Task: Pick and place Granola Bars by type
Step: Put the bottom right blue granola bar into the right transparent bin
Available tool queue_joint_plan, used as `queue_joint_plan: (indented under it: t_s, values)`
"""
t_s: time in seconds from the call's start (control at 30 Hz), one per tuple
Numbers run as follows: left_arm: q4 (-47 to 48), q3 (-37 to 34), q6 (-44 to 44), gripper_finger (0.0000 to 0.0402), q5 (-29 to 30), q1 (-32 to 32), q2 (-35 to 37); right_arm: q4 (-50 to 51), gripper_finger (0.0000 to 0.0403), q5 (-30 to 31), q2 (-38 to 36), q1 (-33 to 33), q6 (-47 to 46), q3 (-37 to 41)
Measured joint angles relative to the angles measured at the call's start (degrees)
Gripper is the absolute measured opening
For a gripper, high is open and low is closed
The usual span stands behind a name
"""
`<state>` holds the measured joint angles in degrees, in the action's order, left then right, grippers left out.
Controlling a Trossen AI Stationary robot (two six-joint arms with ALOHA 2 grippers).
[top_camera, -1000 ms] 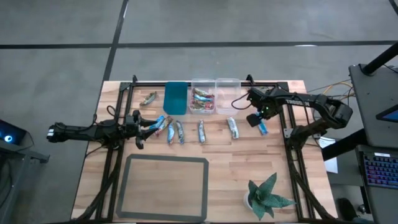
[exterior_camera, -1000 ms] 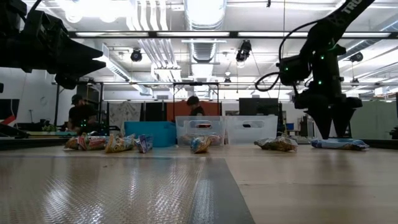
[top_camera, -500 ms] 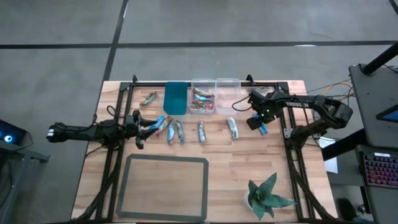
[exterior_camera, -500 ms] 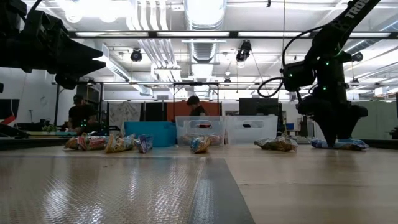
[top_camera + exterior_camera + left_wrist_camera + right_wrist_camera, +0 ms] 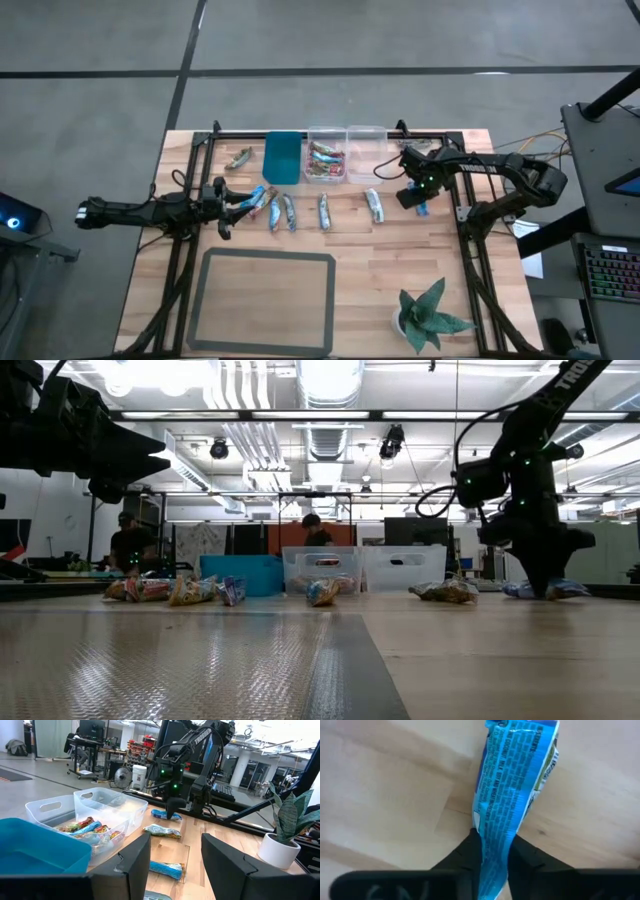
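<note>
The right gripper (image 5: 494, 852) stood low over the tabletop (image 5: 385, 795) with its jaws pinching one end of a blue granola bar (image 5: 512, 785), the rest lying ahead of them, apparently ready for lifting toward its bin.

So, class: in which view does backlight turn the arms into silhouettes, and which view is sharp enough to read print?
Low view: bright ceiling lights leave both arms as dark silhouettes, and glare streaks the table. Right wrist view: the blue bar pinched in the right hand is close and evenly lit, its wrapper print legible.
</note>
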<state>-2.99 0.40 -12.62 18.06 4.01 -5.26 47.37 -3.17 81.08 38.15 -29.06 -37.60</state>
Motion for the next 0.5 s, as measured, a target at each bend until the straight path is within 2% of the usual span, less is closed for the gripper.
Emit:
queue_joint_plan:
  t_s: [0.2, 0.5]
  values:
    - [0.0, -0.01, 0.0, 0.0158, -0.01, -0.01, 0.0, 1.78, 0.0021, 2.38, -0.02, 0.05, -0.84, -2.49]
    - [0.01, -0.01, 0.02, 0.0158, -0.02, 0.0, 0.0, 16.06, 0.0009, 8.48, -0.2, -0.02, 1.05, -14.39]
